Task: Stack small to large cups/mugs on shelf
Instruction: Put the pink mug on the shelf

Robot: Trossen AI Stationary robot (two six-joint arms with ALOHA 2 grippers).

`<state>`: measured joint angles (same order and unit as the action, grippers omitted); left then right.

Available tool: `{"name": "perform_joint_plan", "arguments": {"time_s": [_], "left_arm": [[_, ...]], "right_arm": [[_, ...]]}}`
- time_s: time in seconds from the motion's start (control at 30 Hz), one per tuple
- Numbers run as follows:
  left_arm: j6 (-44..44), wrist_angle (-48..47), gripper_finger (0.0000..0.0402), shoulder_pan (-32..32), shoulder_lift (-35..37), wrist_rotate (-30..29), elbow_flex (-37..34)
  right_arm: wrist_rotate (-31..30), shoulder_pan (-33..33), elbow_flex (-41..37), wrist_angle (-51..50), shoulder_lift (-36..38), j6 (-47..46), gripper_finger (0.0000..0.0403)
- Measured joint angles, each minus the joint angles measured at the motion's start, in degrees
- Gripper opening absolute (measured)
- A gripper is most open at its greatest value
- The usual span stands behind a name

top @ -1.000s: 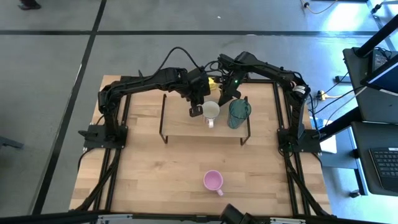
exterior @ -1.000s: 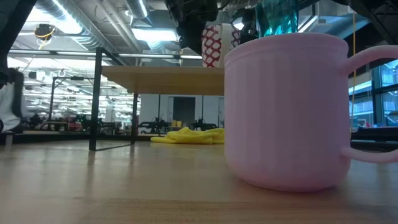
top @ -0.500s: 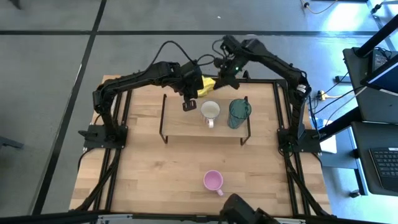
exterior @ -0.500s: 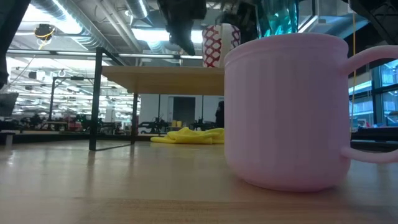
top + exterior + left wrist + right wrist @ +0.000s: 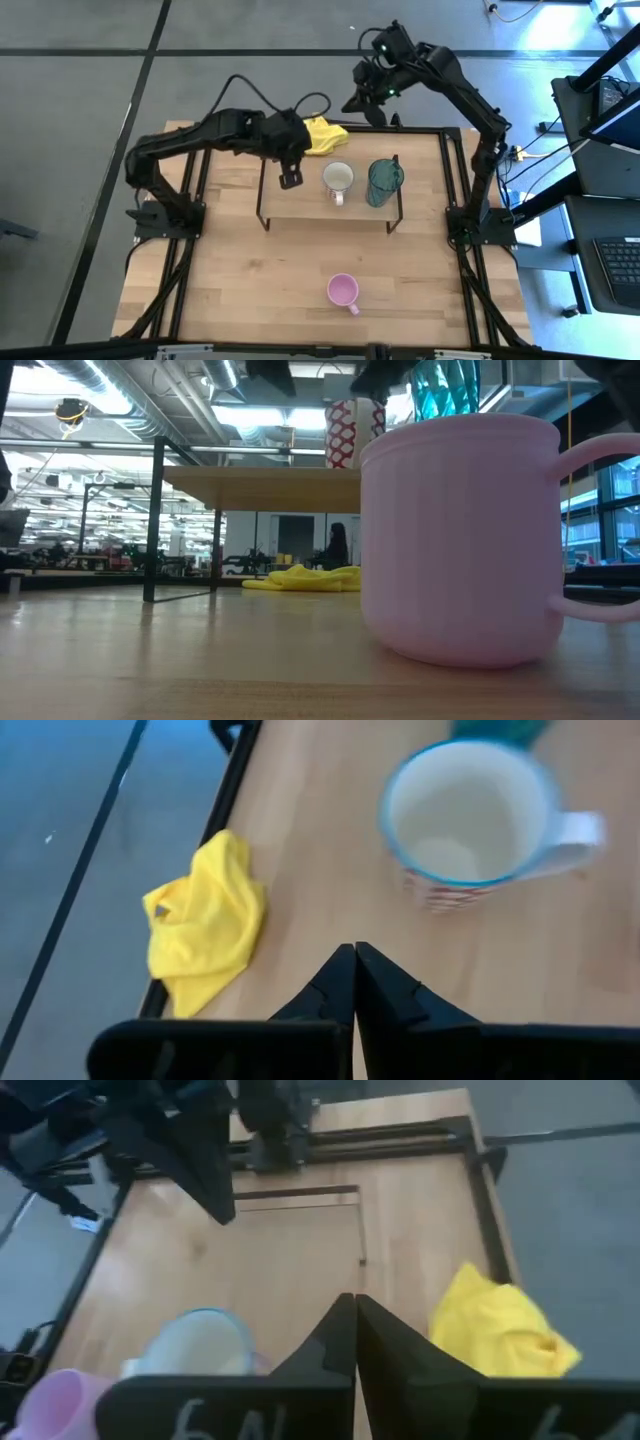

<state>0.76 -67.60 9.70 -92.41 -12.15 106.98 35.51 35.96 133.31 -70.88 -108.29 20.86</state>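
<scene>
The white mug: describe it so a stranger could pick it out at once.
Find the raised wooden shelf at the table's far side. Two vessels stand on it: the white mug is next to the teal cup, nearer the shelf's middle. It alone has a handle and a red pattern outside.

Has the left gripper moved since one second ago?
Yes. In the high view the left gripper was at the white mug; now it sits farther left over the shelf, fingers shut.
</scene>
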Motion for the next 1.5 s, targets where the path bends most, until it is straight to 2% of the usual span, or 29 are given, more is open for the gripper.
{"name": "perform_joint_plan", "arguments": {"time_s": [0.1,0.27,0.37,0.53,0.6,0.67,0.83,0.93,1.13,1.2,1.37,1.5], "left_arm": [[-0.6,-0.1,0.0004,-2.7,0.5,-0.2,-0.1],[-0.8,1.9,0.0001,-7.2,0.7,-0.2,-2.4],[-1.8,3.0,0.0004,-9.6,0.7,0.0,-4.3],[-2.1,2.8,0.0006,-13.7,0.6,3.7,-5.1],[-2.2,2.8,0.0002,-15.5,0.6,3.9,-5.1],[-2.2,2.7,0.0001,-17.4,0.6,3.9,-5.1],[-3.6,2.6,0.0005,-22.0,0.6,3.3,-5.1],[-6.5,2.6,0.0002,-25.0,0.6,0.7,-5.1],[-16.5,5.0,0.0005,-31.6,0.5,-6.5,-5.6],[-19.3,9.3,0.0005,-34.3,0.3,-8.2,-7.3],[-23.6,23.8,0.0002,-40.6,0.2,-8.5,-13.8],[-24.7,31.8,0.0006,-44.3,0.2,-8.5,-18.5]], "right_arm": [[1.8,-3.1,-0.1,-1.9,1.3,-1.2,0.0007],[13.4,-10.2,-0.1,-1.7,3.4,-2.5,0.0007],[13.6,-14.2,-0.1,0.4,4.5,-5.8,0.0007],[13.2,-20.7,-0.1,4.6,6.2,-12.4,0.0007],[10.1,-23.5,-0.1,4.8,6.8,-14.9,0.0007],[4.5,-26.9,-0.1,3.9,6.9,-16.5,0.0007],[-13.4,-36.0,-0.1,-3.4,6.9,-23.2,0.0007],[-23.5,-41.6,-0.1,-7.3,6.8,-28.8,0.0007],[-33.6,-52.6,-0.1,-8.3,7.1,-39.2,0.0007],[-37.6,-56.5,-0.5,-9.2,7.0,-42.5,0.0007],[-46.6,-65.4,-3.3,-9.6,6.9,-50.5,0.0007],[-48.9,-69.5,-6.4,-9.2,6.8,-55.0,0.0007]]}}
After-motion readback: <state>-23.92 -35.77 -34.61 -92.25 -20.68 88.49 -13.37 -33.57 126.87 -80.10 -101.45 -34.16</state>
